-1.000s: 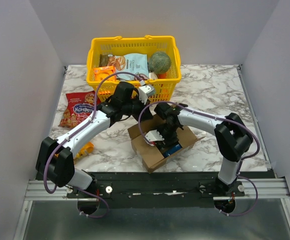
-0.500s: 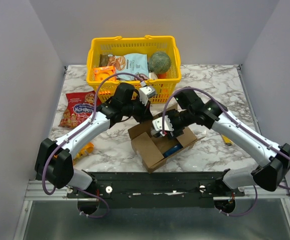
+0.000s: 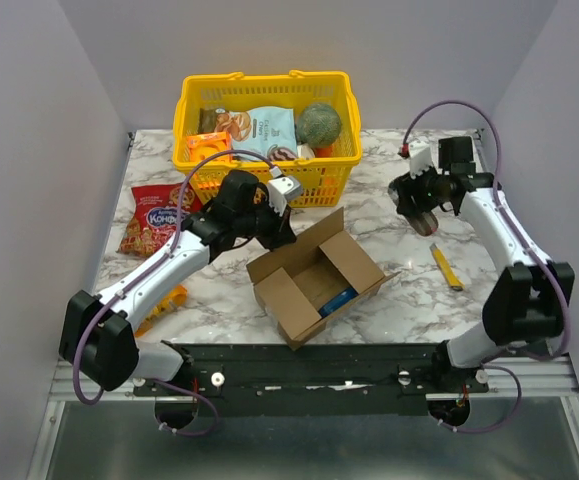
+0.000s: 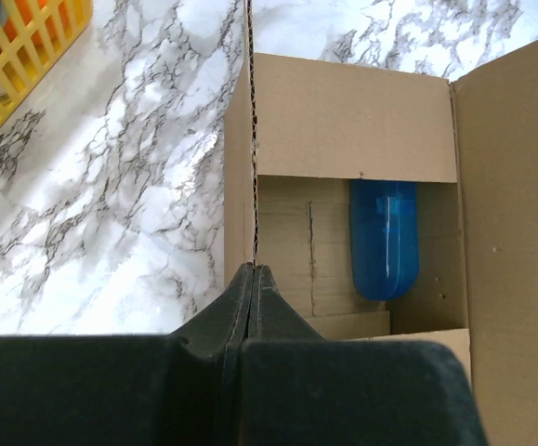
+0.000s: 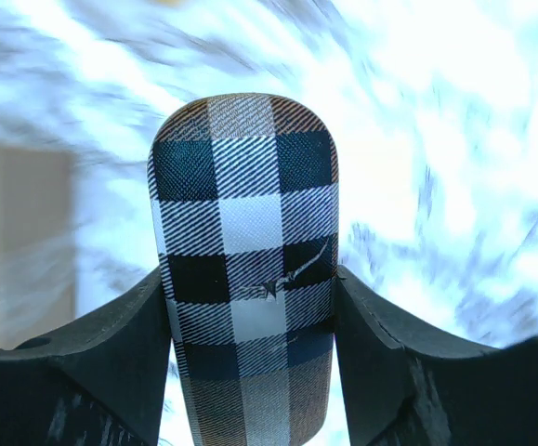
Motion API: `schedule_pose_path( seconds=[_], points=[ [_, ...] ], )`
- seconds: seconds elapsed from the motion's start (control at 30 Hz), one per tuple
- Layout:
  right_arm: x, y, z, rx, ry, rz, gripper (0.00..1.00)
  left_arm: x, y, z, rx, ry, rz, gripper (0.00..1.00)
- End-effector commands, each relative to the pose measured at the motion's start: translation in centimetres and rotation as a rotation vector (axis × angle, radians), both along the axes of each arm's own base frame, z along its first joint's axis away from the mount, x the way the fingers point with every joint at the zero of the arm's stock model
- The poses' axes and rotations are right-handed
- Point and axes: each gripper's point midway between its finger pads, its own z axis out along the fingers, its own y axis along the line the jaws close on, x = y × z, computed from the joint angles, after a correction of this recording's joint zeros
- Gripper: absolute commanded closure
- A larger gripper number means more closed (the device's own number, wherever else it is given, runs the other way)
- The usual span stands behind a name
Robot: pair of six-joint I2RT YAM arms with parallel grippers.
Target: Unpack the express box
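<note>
Right gripper point(image 5: 245, 283) swung away clamping a checked case point(image 5: 243, 167); left gripper point(image 4: 253, 279) pinches the express box point(image 3: 314, 275) flap.

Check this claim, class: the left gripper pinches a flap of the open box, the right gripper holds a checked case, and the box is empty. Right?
The box is not empty: the left wrist view shows a blue object inside. The left gripper pinches a flap; the right gripper holds the checked case.
</note>
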Motion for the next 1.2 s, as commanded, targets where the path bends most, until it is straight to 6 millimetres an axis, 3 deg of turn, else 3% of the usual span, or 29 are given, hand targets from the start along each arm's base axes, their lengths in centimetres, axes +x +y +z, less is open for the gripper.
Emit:
schedule_pose_path(
  seconds=[0.0, 0.07, 0.2, 0.27, 0.3, 0.37, 0.47, 0.5, 0.53, 0.6, 0.67, 0.7, 0.73, 0.77, 0.83, 0.9, 0.93, 1.0, 1.07, 1.13, 1.17],
  points=[
    [1.5, -5.9, -7.1, 0.043, 0.153, -0.445, 0.61, -0.3, 1.3, 0.3, 0.007, -0.016, 0.019, 1.00],
    [2.3, -6.7, -9.2, 0.001, 0.170, -0.461, 0.59, -0.4, 1.3, 0.2, -0.002, -0.013, 0.011, 1.00],
    [3.8, -8.0, -10.6, -0.041, 0.159, -0.442, 0.51, -0.5, 1.3, 0.2, -0.014, -0.009, 0.000, 1.00],
    [4.9, -8.1, -9.9, -0.042, 0.141, -0.442, 0.37, -0.5, 1.2, 0.2, -0.016, -0.007, -0.003, 1.00],
    [5.1, -8.1, -9.7, -0.041, 0.141, -0.445, 0.21, -0.5, 1.2, 0.2, -0.019, -0.007, -0.007, 1.00],
    [6.0, -8.4, -8.4, -0.048, 0.113, -0.462, 0.00, -0.4, 1.1, 0.3, -0.019, -0.004, -0.008, 1.00],
    [5.9, -8.4, -6.0, -0.034, 0.087, -0.476, 0.00, -0.3, 1.0, 0.6, -0.020, -0.005, -0.009, 1.00],
    [5.6, -7.3, -5.0, 0.001, 0.095, -0.421, 0.00, -0.2, 1.0, 0.6, -0.020, -0.006, -0.011, 1.00],
    [5.0, -5.0, -2.8, 0.088, 0.081, -0.304, 0.00, -0.1, 1.0, 0.6, -0.007, -0.030, -0.026, 1.00],
    [3.3, -2.4, 0.2, 0.186, 0.093, -0.185, 0.00, 0.2, 0.9, 1.1, -0.005, -0.051, -0.035, 1.00],
    [0.1, 2.6, 3.7, 0.305, 0.091, 0.062, 0.00, 0.4, 0.8, 1.8, 0.000, -0.080, -0.056, 1.00],
    [-1.0, 4.3, 5.0, 0.311, 0.071, 0.139, 0.01, 0.5, 0.7, 1.8, 0.004, -0.080, -0.062, 1.00],
    [-2.9, 7.7, 5.8, 0.308, 0.044, 0.314, 0.04, 0.6, 0.7, 1.8, 0.008, -0.079, -0.066, 1.00],
    [-5.0, 9.3, 7.0, 0.294, 0.014, 0.408, 0.08, 0.8, 0.6, 2.2, 0.006, -0.090, -0.067, 1.00],
    [-8.6, 13.4, 6.0, 0.202, -0.033, 0.611, 0.15, 1.0, 0.4, 2.0, 0.008, -0.083, -0.069, 1.00],
    [-10.1, 15.4, 6.3, 0.154, -0.138, 0.696, 0.18, 1.3, 0.2, 2.0, 0.005, -0.074, -0.070, 1.00],
    [-11.9, 16.9, 4.5, 0.115, -0.131, 0.773, 0.18, 1.3, 0.1, 2.1, 0.003, -0.075, -0.071, 1.00],
    [-12.7, 17.2, 2.8, 0.042, -0.136, 0.816, 0.18, 1.4, -0.1, 2.2, 0.000, -0.074, -0.074, 1.00],
    [-14.9, 17.0, 0.3, -0.008, -0.100, 0.913, 0.20, 1.6, 0.0, 2.5, 0.002, -0.079, -0.067, 1.00],
    [-16.7, 16.3, -0.7, -0.038, -0.124, 0.985, 0.20, 1.8, 0.1, 2.9, 0.000, -0.090, -0.053, 1.00],
    [-18.3, 15.5, -2.6, -0.048, -0.084, 1.015, 0.20, 1.9, 0.0, 3.5, -0.009, -0.100, -0.050, 1.00]
  ],
)
